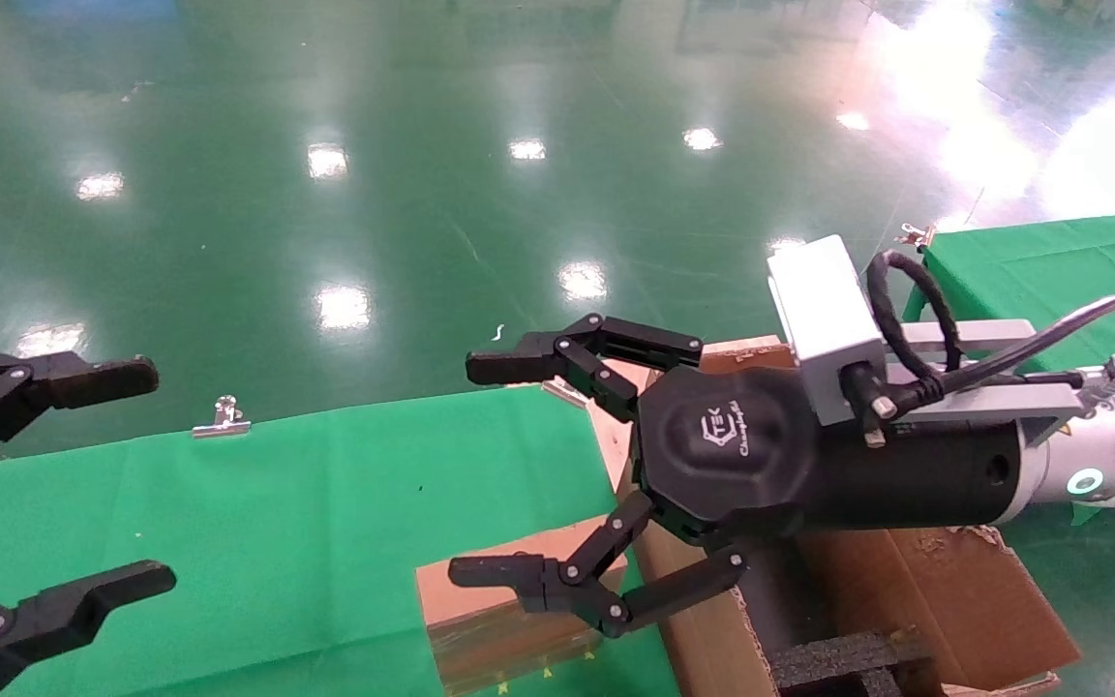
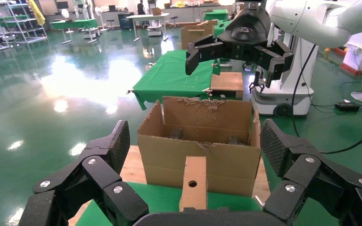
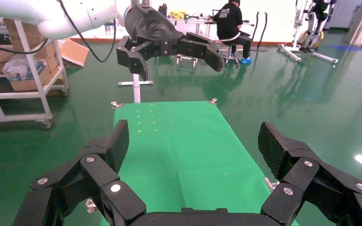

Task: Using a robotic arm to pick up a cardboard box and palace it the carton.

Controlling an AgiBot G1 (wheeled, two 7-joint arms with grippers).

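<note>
1. Right now the right gripper point(image 1: 504, 474) on the robotic arm point(image 1: 906, 465) is hanging in the air with its fingers spread wide and nothing between them.
2. Just below its lower finger, the cardboard box point(image 1: 509, 610) is lying flat on the green table point(image 1: 277, 523), untouched.
3. Directly under the wrist and beside the box, the carton point(image 1: 906, 600) is standing open, black foam inserts point(image 1: 848, 663) showing inside.
4. Farther off, the left gripper point(image 1: 54, 484) is hovering over the table's other end, fingers likewise spread and holding nothing.
5. Judging by this, the approach step is in hand; the grasp is not yet made.
6. Next, the right gripper probably needs lowering around the box's edges before closing, keeping clear of the carton's wall.
</note>
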